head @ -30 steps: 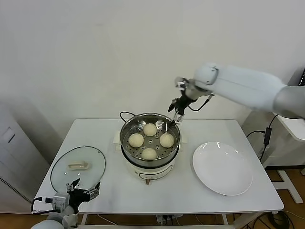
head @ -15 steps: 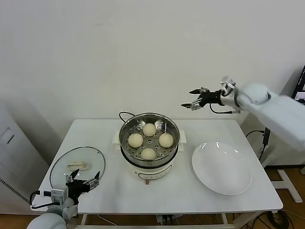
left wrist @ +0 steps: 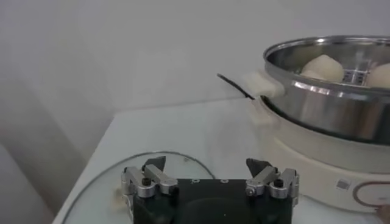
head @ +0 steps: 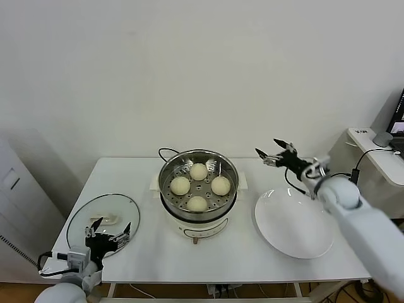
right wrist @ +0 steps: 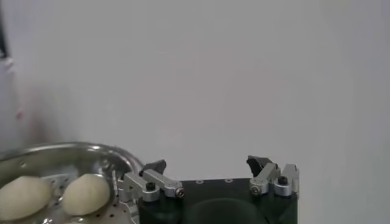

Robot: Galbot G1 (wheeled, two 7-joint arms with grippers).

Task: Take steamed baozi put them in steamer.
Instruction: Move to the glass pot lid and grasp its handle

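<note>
I saw my right gripper [head: 273,149] hanging wide open and empty, up in the air. To its left sat the steamer [head: 198,184] with all four steamed baozi [head: 197,187] inside on the holey tray. The white plate [head: 294,222] lay just below it. My left gripper [head: 107,228] waited open over the glass lid [head: 103,219].

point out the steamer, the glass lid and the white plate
steamer [head: 169,169], head view, left inner wall of the steel pot
glass lid [head: 103,219], head view, cream handle at its middle
white plate [head: 293,224], head view, bare centre of the dish
</note>
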